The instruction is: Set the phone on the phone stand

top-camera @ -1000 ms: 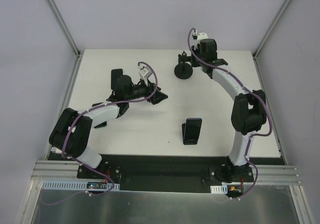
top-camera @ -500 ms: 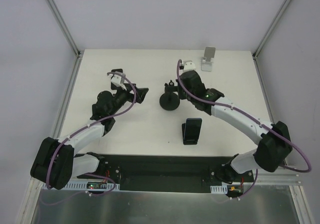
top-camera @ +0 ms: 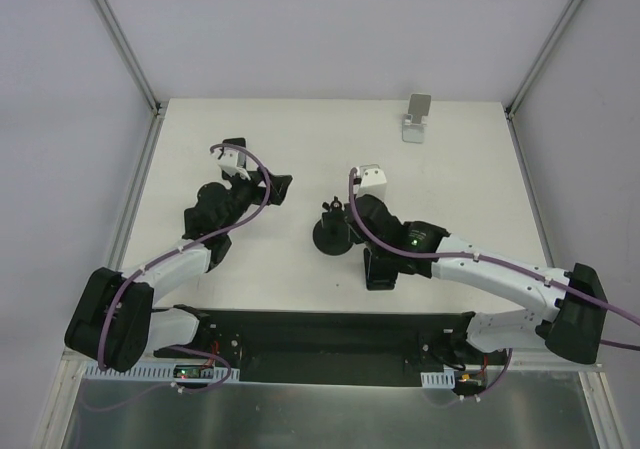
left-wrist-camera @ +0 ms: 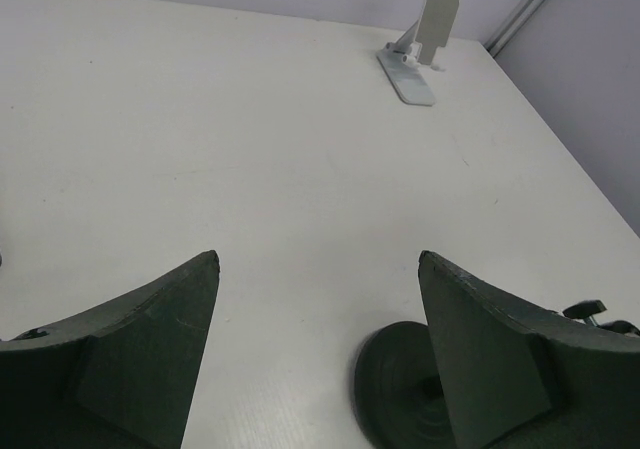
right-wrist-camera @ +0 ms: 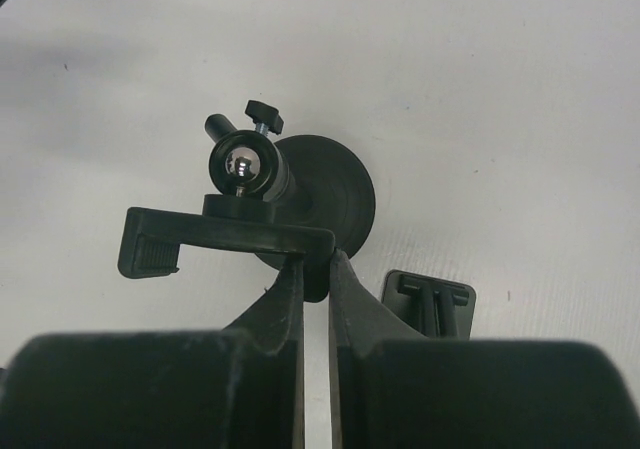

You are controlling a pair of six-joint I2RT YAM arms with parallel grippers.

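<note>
My right gripper [top-camera: 345, 227] [right-wrist-camera: 318, 259] is shut on the clamp arm of a black holder with a round base [top-camera: 330, 237] [right-wrist-camera: 325, 194], near the table's middle front. A white phone stand [top-camera: 418, 117] [left-wrist-camera: 420, 54] stands alone at the back right. Just right of the round base is a black ribbed slab [right-wrist-camera: 430, 304] [top-camera: 381, 270], mostly under my right arm. I cannot tell whether it is the phone. My left gripper [top-camera: 283, 187] [left-wrist-camera: 315, 259] hangs open and empty to the left. The round base [left-wrist-camera: 395, 399] shows beside its right finger.
A small black thing [top-camera: 232, 146] peeks out behind my left wrist at the back left; what it is I cannot tell. Metal frame posts [top-camera: 120, 39] rise at both back corners. The black base rail [top-camera: 320, 329] runs along the near edge.
My right arm has swung the round-based holder from the back toward the front middle, uncovering the white stand. My left arm has drawn back to the left, its jaws wider.
</note>
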